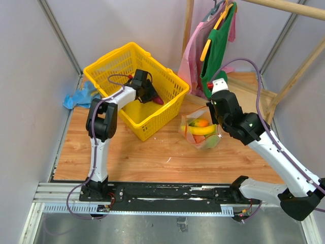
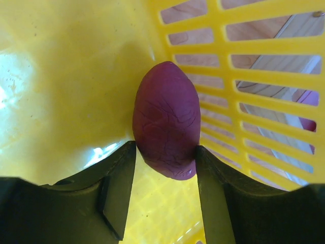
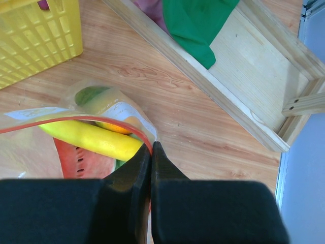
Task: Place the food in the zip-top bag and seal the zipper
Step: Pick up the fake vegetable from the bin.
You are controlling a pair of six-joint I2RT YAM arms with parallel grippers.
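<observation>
My left gripper (image 1: 149, 93) reaches down into the yellow basket (image 1: 109, 58). Its fingers (image 2: 122, 178) press both sides of the purple eggplant-like piece (image 2: 166, 117), which lies by the basket's slotted wall. The clear zip-top bag (image 1: 200, 133) stands open on the wooden table right of the basket. It holds a watermelon wedge (image 3: 76, 157), a long yellow piece (image 3: 91, 138), an orange fruit (image 3: 114, 127) and a green piece (image 3: 89, 94). My right gripper (image 3: 151, 148) is shut on the red zipper strip (image 3: 76, 120) at the bag's right end.
Green clothing (image 1: 218, 46) and pink clothing hang on a wooden rack at the back right. The rack's base frame (image 3: 244, 101) lies on the table just behind the bag. A blue cloth (image 1: 78, 96) lies left of the basket. Grey walls close in both sides.
</observation>
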